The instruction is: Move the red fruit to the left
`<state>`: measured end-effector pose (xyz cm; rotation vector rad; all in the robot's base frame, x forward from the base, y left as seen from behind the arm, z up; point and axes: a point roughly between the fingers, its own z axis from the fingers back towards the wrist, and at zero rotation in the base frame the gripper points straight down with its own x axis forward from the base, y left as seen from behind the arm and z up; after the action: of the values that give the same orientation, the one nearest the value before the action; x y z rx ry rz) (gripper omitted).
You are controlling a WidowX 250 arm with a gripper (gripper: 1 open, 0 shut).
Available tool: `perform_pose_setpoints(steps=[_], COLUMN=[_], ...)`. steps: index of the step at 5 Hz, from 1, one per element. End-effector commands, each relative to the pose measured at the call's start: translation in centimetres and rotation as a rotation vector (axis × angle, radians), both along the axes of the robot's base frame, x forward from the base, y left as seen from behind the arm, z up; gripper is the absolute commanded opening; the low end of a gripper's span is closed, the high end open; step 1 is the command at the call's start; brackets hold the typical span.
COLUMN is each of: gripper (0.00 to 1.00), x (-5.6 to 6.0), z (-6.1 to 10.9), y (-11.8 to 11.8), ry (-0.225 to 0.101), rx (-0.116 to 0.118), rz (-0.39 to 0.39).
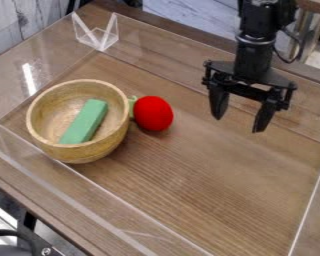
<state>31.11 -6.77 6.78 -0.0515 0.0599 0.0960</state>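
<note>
1. Red marks my target in this camera view: the round fruit (152, 114) sits on the wooden desk (190, 185), just beside the right-hand rim of the bowl (40, 110) as I see it. I can't tell from here whether the two actually touch.

2. My hand (240, 122) is spread wide with nothing in it, over to the right of the fruit and well apart from it. I take it to be spread like that so the fingers can pass either side of something round; a narrow hand would more likely knock the fruit and set it rolling.

3. The green block (83, 121) lies inside the bowl, tilted along its length. The bowl's wall probably keeps it contained, and I see no reason to disturb it.

4. That bowl is what stands in my way. It fills the space directly left of the fruit, so a straight push would likely drive fruit into rim. I'd judge a grip and a lift safer, or a path skirting the bowl. How far left counts as enough, I can't say.

5. I read this as the approach stage, with the move itself not yet made. Next I'd want the hand over the fruit, with the finger nearer the bowl kept off its rim.
</note>
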Motion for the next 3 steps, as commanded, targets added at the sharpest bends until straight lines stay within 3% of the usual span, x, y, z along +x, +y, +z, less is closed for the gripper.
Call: perform_pose_setpoints(steps=[1, 2, 3], gripper=[1.0, 1.0, 1.0], x=[0.0, -1.2, -1.4], z=[0.4, 0.1, 0.1], y=[-0.5, 1.3, 5.1], ry=[-0.041, -0.059, -0.109], rx=[-0.002, 0.006, 0.018], rz=[-0.051, -0.076, -0.009])
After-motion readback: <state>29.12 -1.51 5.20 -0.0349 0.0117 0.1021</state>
